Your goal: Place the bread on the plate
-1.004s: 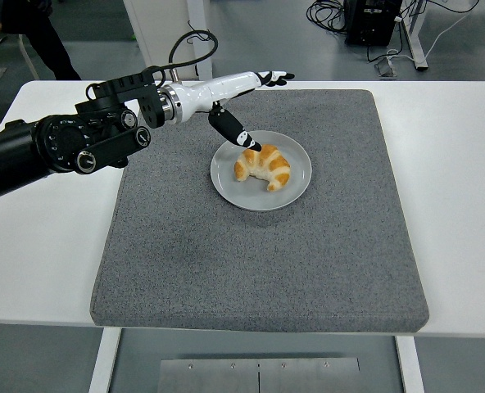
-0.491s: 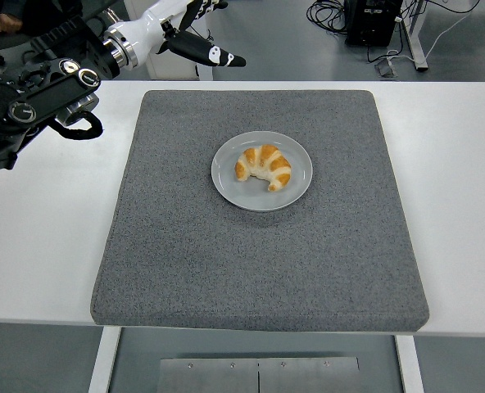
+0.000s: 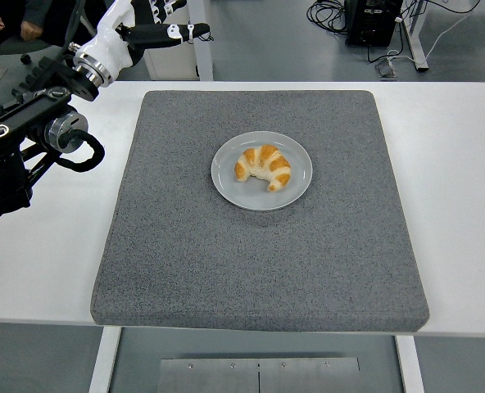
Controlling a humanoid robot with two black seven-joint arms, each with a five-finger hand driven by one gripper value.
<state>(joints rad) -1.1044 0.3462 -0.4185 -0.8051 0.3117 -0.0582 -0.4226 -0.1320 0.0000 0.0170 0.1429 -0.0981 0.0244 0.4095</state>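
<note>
A golden croissant lies on the small grey plate, which sits near the middle of the dark grey mat. My left hand is raised high at the upper left, beyond the table's far edge, well away from the plate. Its white and black fingers are spread and hold nothing. The black left forearm hangs over the table's left side. The right arm does not show.
The white table surrounds the mat on all sides but the front. A person's hands show at the top left corner. A white post, cables and a dark box stand on the floor behind the table.
My left hand has pulled back up and to the left, off the mat. The croissant stays on the plate.
</note>
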